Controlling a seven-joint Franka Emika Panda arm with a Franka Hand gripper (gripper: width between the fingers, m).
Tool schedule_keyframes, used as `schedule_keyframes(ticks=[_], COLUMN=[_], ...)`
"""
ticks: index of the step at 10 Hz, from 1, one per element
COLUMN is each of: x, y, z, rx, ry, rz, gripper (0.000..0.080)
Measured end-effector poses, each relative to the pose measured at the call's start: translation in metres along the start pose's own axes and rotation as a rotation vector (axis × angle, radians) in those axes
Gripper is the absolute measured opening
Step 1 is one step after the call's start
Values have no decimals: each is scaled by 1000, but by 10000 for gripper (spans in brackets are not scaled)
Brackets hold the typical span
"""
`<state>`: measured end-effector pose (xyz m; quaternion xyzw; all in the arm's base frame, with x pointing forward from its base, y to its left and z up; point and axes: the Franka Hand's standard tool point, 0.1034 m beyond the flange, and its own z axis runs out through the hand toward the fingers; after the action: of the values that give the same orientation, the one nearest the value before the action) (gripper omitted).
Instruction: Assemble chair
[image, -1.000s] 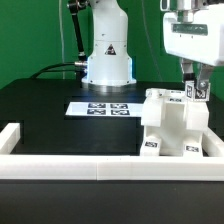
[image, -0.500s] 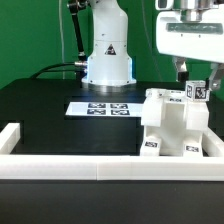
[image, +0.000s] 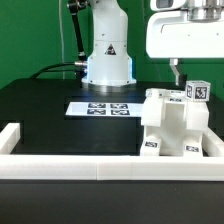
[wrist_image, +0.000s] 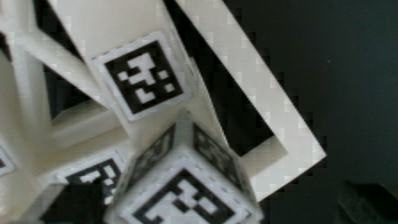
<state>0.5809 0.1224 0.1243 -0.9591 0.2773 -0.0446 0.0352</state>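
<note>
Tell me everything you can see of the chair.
The chair is a white blocky assembly, plastic by its look, made of panels and posts. Black-and-white square marker tags sit low on its front and on its top. It stands upright on the black table at the exterior view's right, just behind the white front wall. The gripper hangs close above its top. Whether they touch cannot be told.

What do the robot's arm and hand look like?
The arm's base is smooth, rounded and shiny white, with a small dark mark on its front. Black cables run beside it. The gripper is a big boxy white block, with a thin dark finger showing underneath.
</note>
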Motion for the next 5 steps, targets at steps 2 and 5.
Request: schedule_keyframes(ticks=[2,5], x=[0,1], y=[2,4], z=[0,1], rx=[-6,-19], ry=[2,6], rz=[-113,-298], gripper=[649,649])
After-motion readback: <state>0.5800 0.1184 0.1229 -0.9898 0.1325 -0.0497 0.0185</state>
